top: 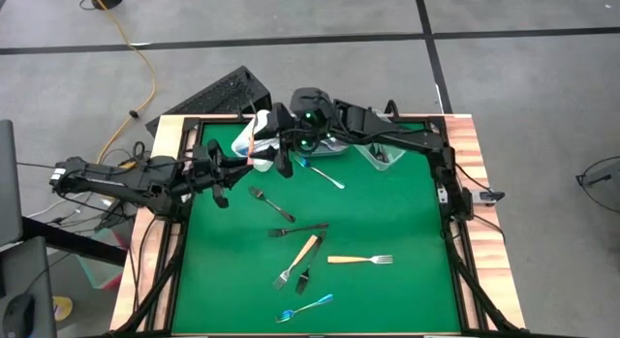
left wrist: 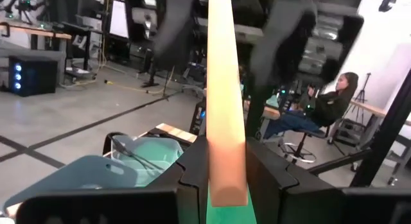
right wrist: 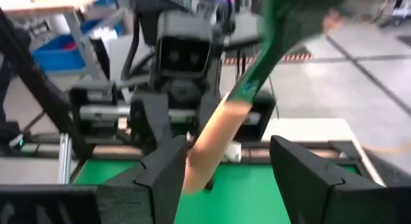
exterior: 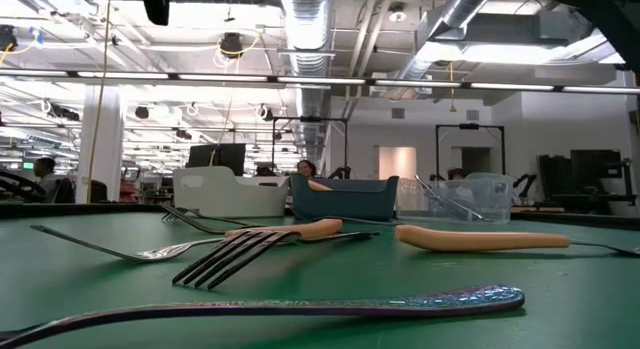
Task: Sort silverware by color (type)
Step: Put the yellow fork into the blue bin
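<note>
Most of the silverware [top: 300,249] is scattered flat mid-tabletop [top: 407,299]. Up by the bins [top: 325,144], an orange-handled utensil [top: 253,142] is clamped in the left gripper [left wrist: 226,179], long axis lying across the jaws, and the right gripper [right wrist: 221,169] is spread wide open around its handle, not gripping.

left arm [top: 126,178]: matte black, boxy jointed links, loose dark cables by its base | right arm [top: 387,135]: same black housing, green lights glowing behind the jaws | left fingers [left wrist: 192,179]: black, angular, flat-faced | right fingers [right wrist: 302,172]: black, chunky, stepped edges | camera block opposite right jaws: grey-black, two round lenses
</note>
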`<state>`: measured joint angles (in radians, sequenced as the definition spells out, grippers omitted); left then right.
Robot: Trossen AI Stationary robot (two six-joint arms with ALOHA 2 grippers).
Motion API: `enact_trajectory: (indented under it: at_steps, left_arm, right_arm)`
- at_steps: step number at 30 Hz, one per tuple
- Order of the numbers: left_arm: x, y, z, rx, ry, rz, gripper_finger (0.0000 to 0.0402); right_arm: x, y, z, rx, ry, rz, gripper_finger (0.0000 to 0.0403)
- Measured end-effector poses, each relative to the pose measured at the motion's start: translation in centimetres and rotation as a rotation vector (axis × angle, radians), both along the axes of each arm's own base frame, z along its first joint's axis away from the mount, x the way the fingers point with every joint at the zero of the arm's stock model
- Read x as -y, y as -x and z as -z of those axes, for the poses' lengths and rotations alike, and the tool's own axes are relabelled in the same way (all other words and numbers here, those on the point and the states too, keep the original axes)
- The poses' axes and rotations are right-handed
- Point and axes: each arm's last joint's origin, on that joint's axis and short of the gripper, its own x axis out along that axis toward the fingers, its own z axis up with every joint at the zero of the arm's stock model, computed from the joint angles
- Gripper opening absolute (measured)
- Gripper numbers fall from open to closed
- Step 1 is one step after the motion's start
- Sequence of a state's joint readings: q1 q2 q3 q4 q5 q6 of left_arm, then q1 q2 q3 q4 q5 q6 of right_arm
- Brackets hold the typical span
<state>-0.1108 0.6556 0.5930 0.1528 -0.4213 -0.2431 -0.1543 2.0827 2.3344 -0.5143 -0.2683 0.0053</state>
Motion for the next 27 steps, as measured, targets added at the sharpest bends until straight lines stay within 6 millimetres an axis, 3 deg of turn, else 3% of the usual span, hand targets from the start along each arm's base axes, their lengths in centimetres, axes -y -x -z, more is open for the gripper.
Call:
enact_trajectory:
  at_steps: [6, 10, 18, 27]
  left_arm:
    - [0.0, 0.0, 0.0, 0.003, -0.004, 0.008, 0.0060]
    - [0.0, 0.0, -0.1, 0.004, -0.005, 0.014, 0.0060]
    - [0.1, 0.0, 0.0, -0.008, -0.018, 0.022, 0.0061]
    - [0.1, 0.0, 0.1, -0.009, -0.013, 0.021, 0.0061]
  right_arm:
    - [-0.8, -0.2, -0.7, 0.069, 0.014, -0.028, 0.0227]
    - [-0.8, -0.2, -0.6, 0.067, 0.006, -0.034, 0.0196]
    - [-1.1, -0.3, -0.7, 0.066, -0.022, -0.029, 0.0047]
    - [-1.0, -0.3, -0.7, 0.064, -0.041, -0.009, 0.0042]
